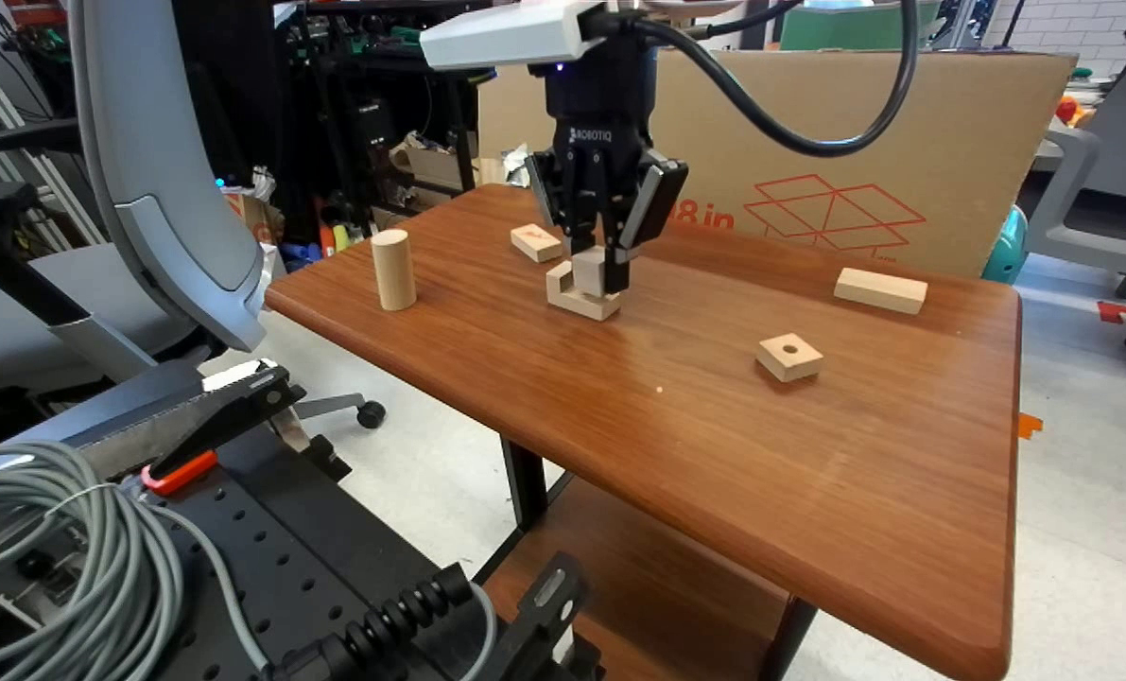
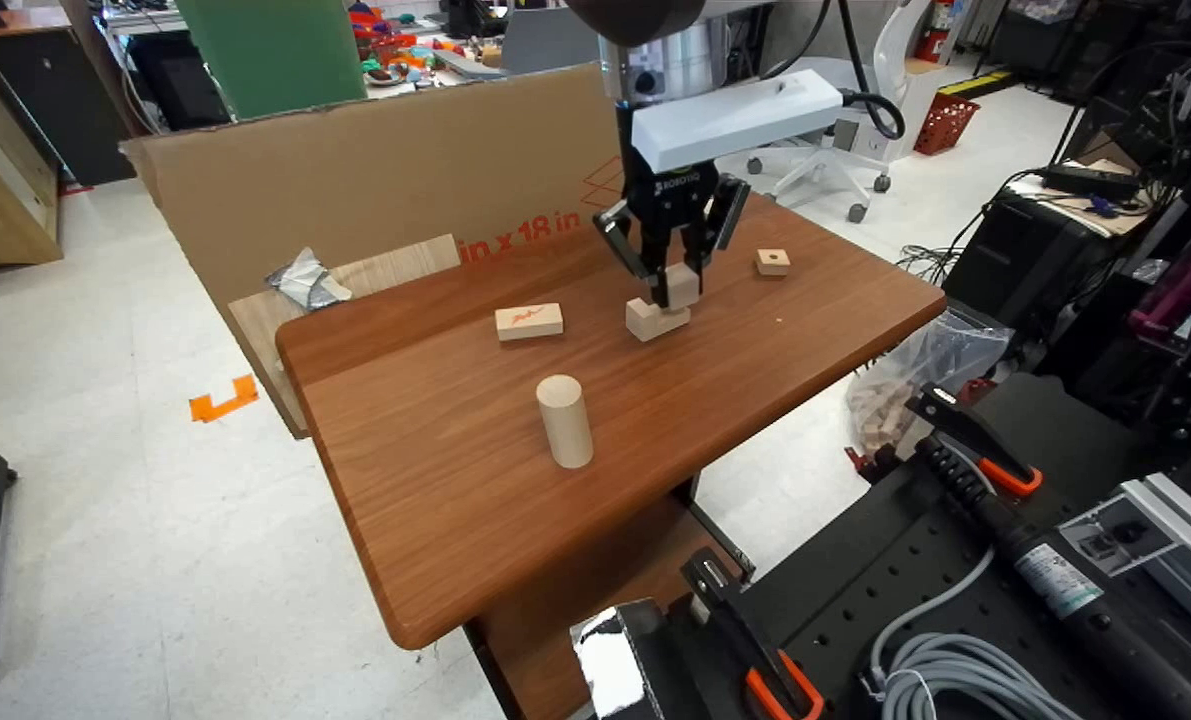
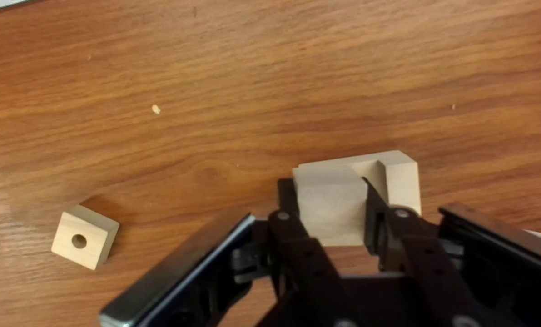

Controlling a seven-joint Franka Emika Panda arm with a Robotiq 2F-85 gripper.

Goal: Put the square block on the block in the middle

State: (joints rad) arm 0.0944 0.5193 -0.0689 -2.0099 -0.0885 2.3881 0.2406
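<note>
Gripper point(image 3: 330, 205) pointing down over the tabletop point(image 1: 676, 454), its fingers point(image 3: 287, 194) clamped on the wooden cube point(image 1: 588, 272), one against each of two opposite faces; the wrist view shows this best. Cube is plain, pale, and held over the low part of the L-shaped wooden block point(image 3: 403, 184). The raised end of that block stands just beside the cube, and in the wrist view one finger comes between them. Whether the cube's underside touches the low part: cannot tell (they overlap in every view). L-shaped block itself rests on the tabletop.

Other pieces on the tabletop: rectangular wooden slab point(image 2: 530, 320) lying flat, a reddish mark on its upper face, nearest of these to the L-shaped block; wooden cylinder point(image 1: 393, 270) upright, near the edge in both exterior views; square wooden piece with a dark round hole point(image 1: 785, 359), flat, well apart from the cube; long wooden bar point(image 1: 880, 290), lying near the edge by the cardboard panel point(image 1: 808, 132) in an exterior view. A small pale speck point(image 3: 156, 109) shows on the wood grain in the wrist view.

Surroundings: cardboard panel with red print, upright along one edge of the tabletop; coil of grey cable point(image 1: 71, 567) over a black perforated board point(image 1: 284, 530).
</note>
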